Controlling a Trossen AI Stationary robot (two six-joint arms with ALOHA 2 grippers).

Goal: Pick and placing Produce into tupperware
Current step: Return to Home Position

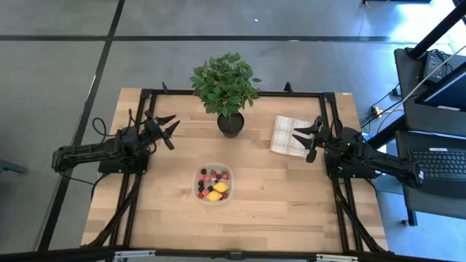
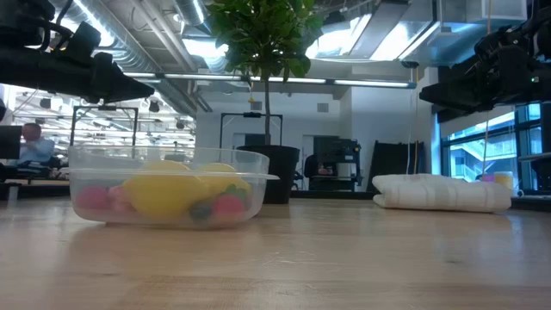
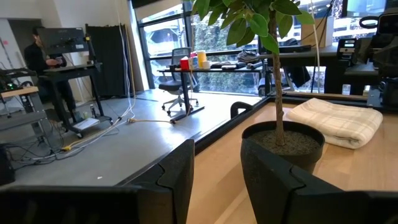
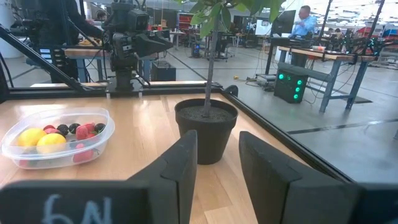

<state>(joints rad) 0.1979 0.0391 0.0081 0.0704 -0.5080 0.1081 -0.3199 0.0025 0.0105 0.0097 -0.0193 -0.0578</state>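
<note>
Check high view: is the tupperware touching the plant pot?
No, the tupperware sits apart from the plant pot, with bare table between them.

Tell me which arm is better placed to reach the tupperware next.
Left, probably: in the high view the left claw hovers nearer the tupperware than the right claw, which sits over the cloth.

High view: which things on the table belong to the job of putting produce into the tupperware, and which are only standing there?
Belong to the job: the tupperware; the produce lying inside it; the left gripper and the right gripper, both open, each at its own side of the table.

Only standing there: the potted plant; the folded cloth.
</note>
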